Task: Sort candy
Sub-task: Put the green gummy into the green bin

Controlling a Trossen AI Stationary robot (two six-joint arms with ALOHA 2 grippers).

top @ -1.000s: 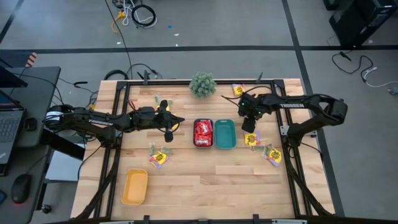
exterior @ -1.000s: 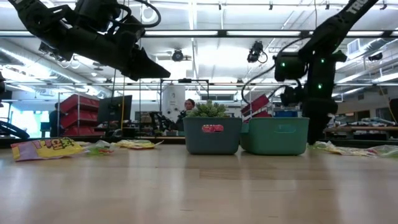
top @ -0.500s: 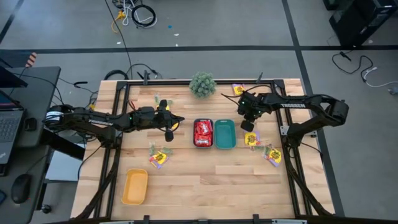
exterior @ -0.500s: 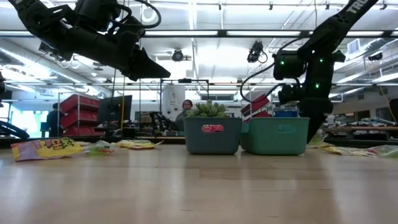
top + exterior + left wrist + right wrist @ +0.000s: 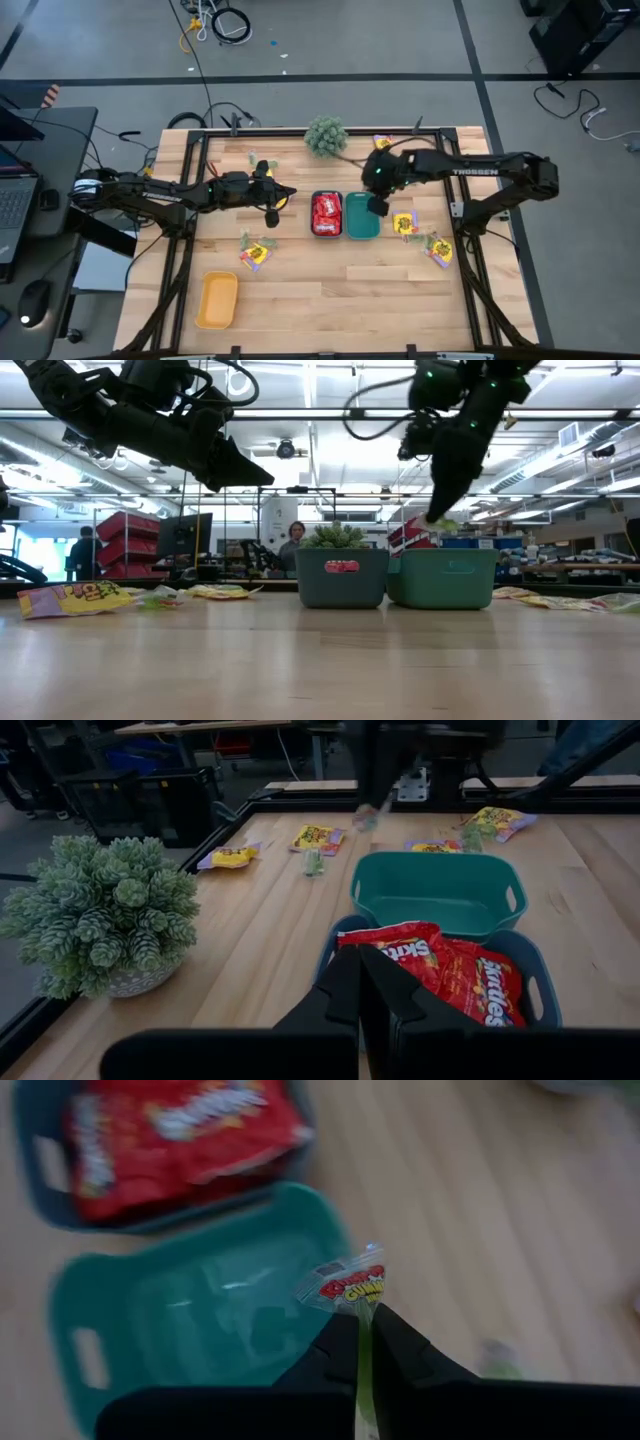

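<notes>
While the left gripper (image 5: pixel 271 203) hangs with its jaws together well to the left of the teal tray (image 5: pixel 355 222), yellow candy packets (image 5: pixel 255 252) lie on the table (image 5: pixel 320 290) farther left and nearer the front. Just left of the teal tray, touching it, a dark tray (image 5: pixel 313 230) holds red candy packets (image 5: pixel 326 211). Over the teal tray's right edge, the right gripper (image 5: pixel 377 203) has its jaws clamped on a small pale green packet (image 5: pixel 352 1286). More yellow packets (image 5: pixel 405 224) lie right of it.
</notes>
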